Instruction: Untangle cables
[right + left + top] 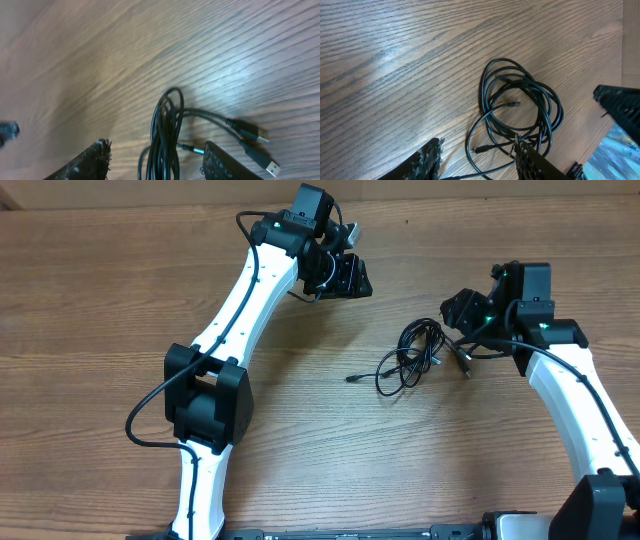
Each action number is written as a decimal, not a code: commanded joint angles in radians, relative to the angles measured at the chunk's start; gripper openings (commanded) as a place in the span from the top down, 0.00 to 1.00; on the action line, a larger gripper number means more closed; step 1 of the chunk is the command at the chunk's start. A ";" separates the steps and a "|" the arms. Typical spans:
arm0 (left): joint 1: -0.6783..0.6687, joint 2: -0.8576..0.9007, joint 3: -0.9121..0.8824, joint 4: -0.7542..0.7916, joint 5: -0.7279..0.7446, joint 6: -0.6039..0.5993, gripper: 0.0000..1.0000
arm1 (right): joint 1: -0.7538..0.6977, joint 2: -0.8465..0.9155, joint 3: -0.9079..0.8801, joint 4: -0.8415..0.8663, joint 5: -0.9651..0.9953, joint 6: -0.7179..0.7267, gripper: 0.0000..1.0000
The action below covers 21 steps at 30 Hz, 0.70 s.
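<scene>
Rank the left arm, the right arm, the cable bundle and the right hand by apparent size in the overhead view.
1. left arm
2. right arm, partly cut off by the frame
3. cable bundle and right hand: about alike. The hand may sit nearer the camera, so they are left unranked.

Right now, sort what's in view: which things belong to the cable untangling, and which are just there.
Job: black cables in a loose coil; their plug ends; left tool and right tool, both open.
Just there: wooden table; thick black wire on the left arm.
</scene>
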 commanded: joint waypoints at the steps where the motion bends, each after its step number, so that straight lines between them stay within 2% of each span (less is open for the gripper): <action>1: 0.000 -0.037 0.023 0.001 -0.002 0.008 0.51 | 0.031 0.017 0.012 0.005 -0.067 -0.062 0.48; 3: -0.001 -0.037 0.023 0.001 -0.002 0.007 0.51 | 0.055 0.033 0.012 0.011 -0.069 -0.064 0.54; 7: -0.002 -0.037 0.023 0.001 -0.002 0.007 0.51 | 0.111 0.074 0.011 0.026 -0.056 -0.123 0.57; 14: -0.002 -0.037 0.023 -0.003 -0.002 0.008 0.51 | 0.140 0.134 0.011 0.010 0.148 -0.122 0.58; 21: -0.002 -0.037 0.023 -0.002 -0.002 0.008 0.50 | 0.140 0.178 0.011 -0.043 0.188 -0.121 0.59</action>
